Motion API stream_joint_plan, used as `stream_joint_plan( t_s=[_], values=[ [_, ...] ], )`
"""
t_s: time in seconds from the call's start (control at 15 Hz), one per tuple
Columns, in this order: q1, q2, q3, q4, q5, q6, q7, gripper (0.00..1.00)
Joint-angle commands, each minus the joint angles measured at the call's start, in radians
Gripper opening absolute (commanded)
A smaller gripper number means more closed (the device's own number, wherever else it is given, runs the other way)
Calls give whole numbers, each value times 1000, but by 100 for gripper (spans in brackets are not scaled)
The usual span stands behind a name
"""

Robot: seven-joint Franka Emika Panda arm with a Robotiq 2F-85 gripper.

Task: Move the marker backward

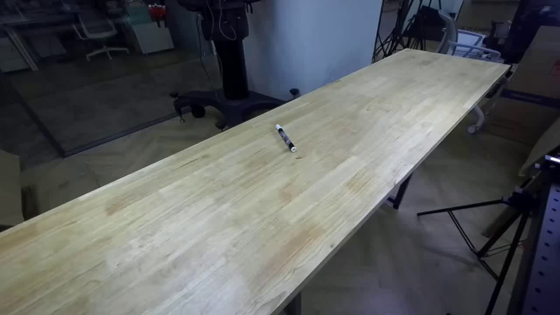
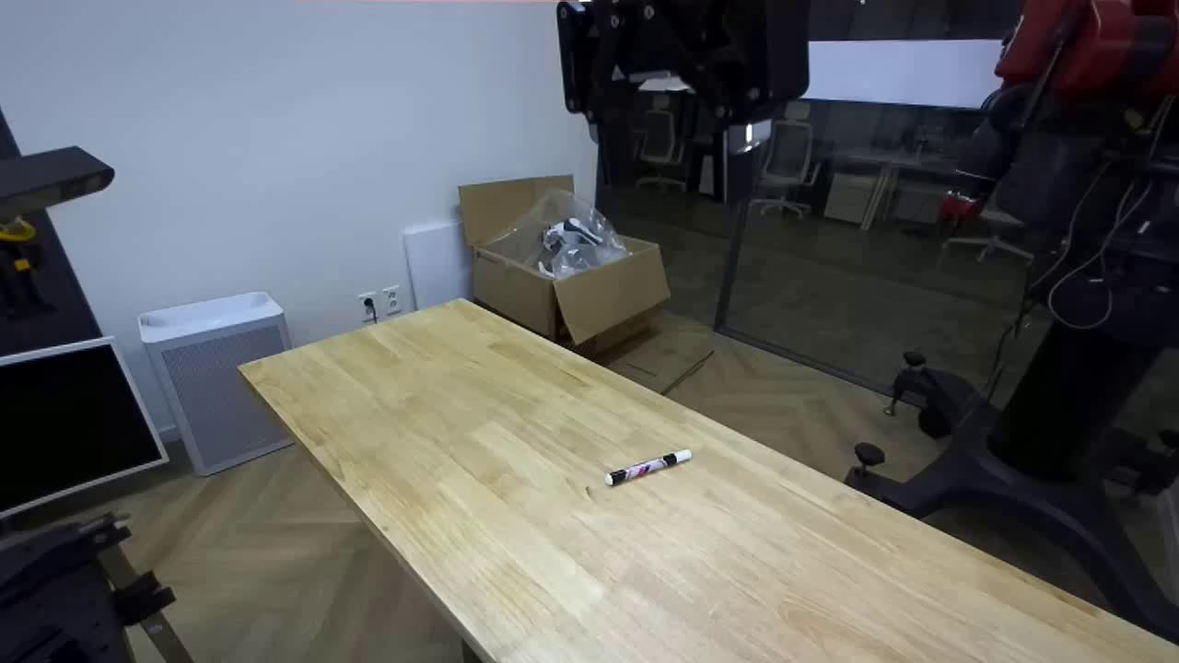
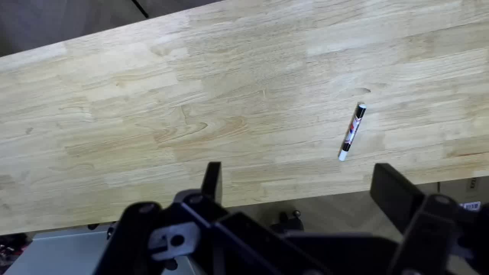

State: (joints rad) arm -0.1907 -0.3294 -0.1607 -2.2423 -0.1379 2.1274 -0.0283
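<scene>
The marker (image 1: 286,138) lies flat on the long wooden tabletop (image 1: 210,227). It is white and black with a coloured label, and it shows whole in both exterior views (image 2: 647,468). In the wrist view the marker (image 3: 352,131) lies right of the middle, above the fingertips in the picture. My gripper (image 3: 298,165) is open, with its fingers wide apart and nothing between them. In an exterior view the gripper (image 2: 668,133) hangs high above the table, well apart from the marker. It is out of view in the remaining exterior picture.
A black wheeled stand (image 1: 235,74) stands on the floor beside the table's long edge, near the marker. An open cardboard box (image 2: 562,285) and a white air purifier (image 2: 221,378) stand beyond the table's short end. A tripod (image 1: 520,201) stands off the opposite long edge.
</scene>
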Motion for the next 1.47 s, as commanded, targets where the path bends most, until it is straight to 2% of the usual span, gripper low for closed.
stream_joint_plan(
  t_s=[0.0,0.87,1.07,1.2,1.4],
  values=[
    [3,1,-3,1,-1,-3,0,100],
    [3,10,-3,-24,-1,-3,0,100],
    [25,53,-16,-27,40,36,-56,100],
    [55,93,-39,-23,116,46,-137,100],
    [64,137,-29,-43,128,93,-104,100]
  ],
)
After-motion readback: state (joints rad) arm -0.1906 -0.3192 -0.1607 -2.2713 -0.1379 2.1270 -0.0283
